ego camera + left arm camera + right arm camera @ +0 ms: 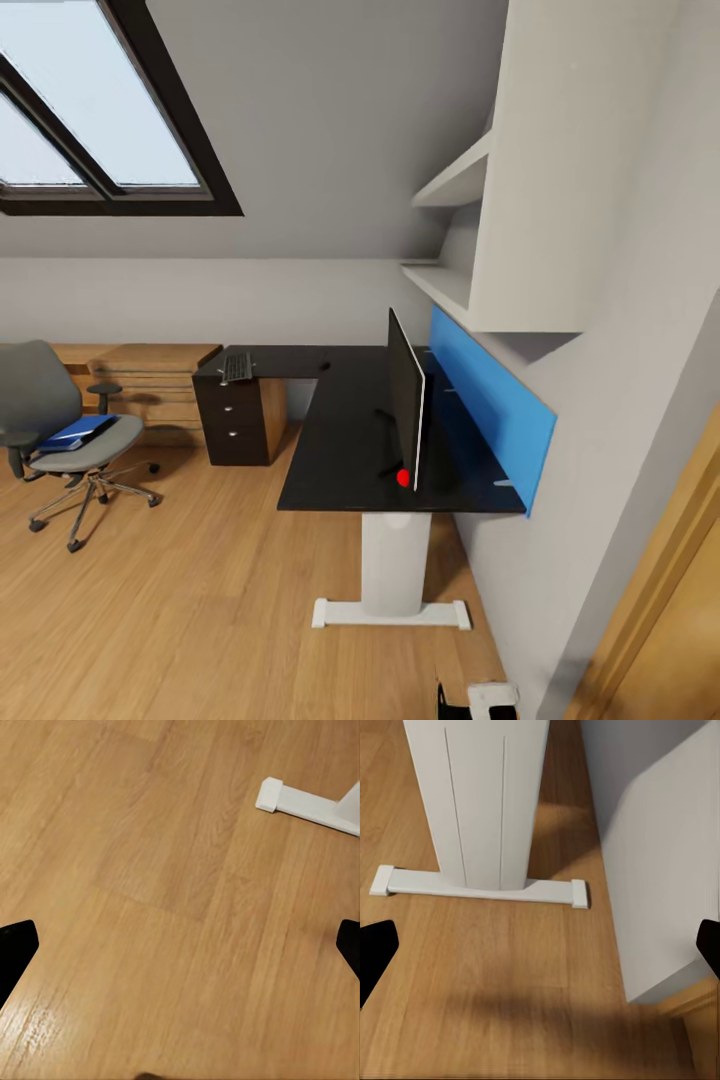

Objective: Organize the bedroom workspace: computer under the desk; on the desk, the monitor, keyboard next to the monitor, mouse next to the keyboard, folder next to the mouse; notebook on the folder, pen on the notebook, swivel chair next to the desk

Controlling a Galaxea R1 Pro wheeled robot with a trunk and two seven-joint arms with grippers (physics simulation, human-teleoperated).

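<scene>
- The desk is an L-shaped black top on a white leg with a flat white foot, set against the right-hand wall.
- The monitor stands upright on the desk, seen edge-on, close to the blue panel that runs along the back of the desk top.
- A small red thing sits at the monitor's base near the front edge of the desk; what it is cannot be told.
- The keyboard lies on the far wing of the desk, well apart from the monitor, above a dark drawer unit.
- A small dark object, possibly the mouse, lies on the desk between keyboard and monitor; it is too small to be sure.
- The swivel chair stands on the wood floor, well apart from the desk, to its left.
- The blue folder lies on the chair's seat.
- A wooden dresser stands against the far wall behind the chair.
- White shelves hang on the wall above the desk, and a skylight is set in the sloped ceiling.
- The left gripper hangs over bare floor with its fingers spread wide and nothing between them; the tip of the desk foot is near.
- The right gripper is likewise spread wide and empty, facing the desk leg and foot beside the wall.
</scene>
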